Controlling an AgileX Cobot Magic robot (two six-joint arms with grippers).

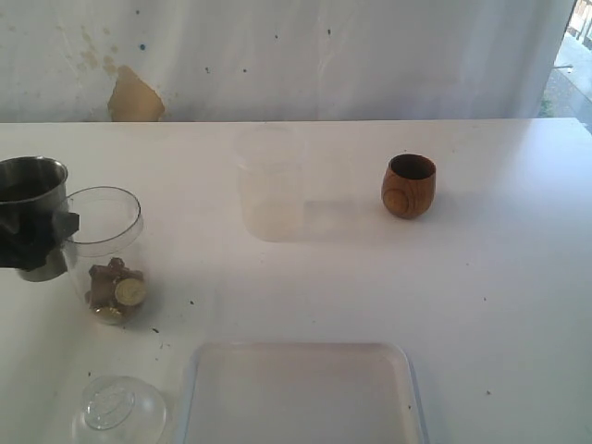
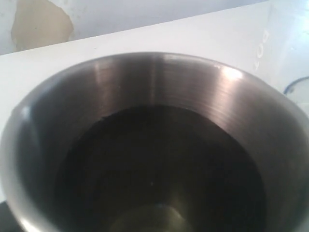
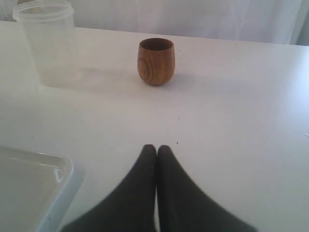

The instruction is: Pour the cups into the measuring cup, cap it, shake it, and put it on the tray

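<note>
**Left pincer clamped on the steel tumbler beside the jar; right pincer shut, well short of the wooden cup**

Over at the left edge of the table (image 1: 499, 305), the left pincer (image 1: 42, 236) has its black fingers wrapped round the lower half of the steel tumbler (image 1: 32, 180). The tumbler stands upright in that grip with its open mouth facing up. From the wrist camera its inside (image 2: 154, 159) looks dark, and I cannot tell what, if anything, is in it.

Just to the tumbler's right stands the clear jar (image 1: 104, 250), uncapped. One black fingertip lies against or in front of its wall; I cannot tell whether tumbler and jar touch. Small brown lumps and a round yellowish piece lie at the bottom of the jar.

The jar's clear domed lid (image 1: 120, 412) lies on the table on the near side of the jar, just left of the tray (image 1: 305, 393). The tray sits at the near middle.

The right pincer (image 3: 156, 150) has its two dark fingers pressed together with nothing between them, well above bare table. The wooden cup (image 1: 408, 185) stands upright on the far right, well beyond those fingertips and apart from them. A frosted cup (image 1: 270, 185) stands to the left of the wooden cup, near the far middle, also clear of both pincers. A corner of the tray shows near the right pincer, to its left.
</note>
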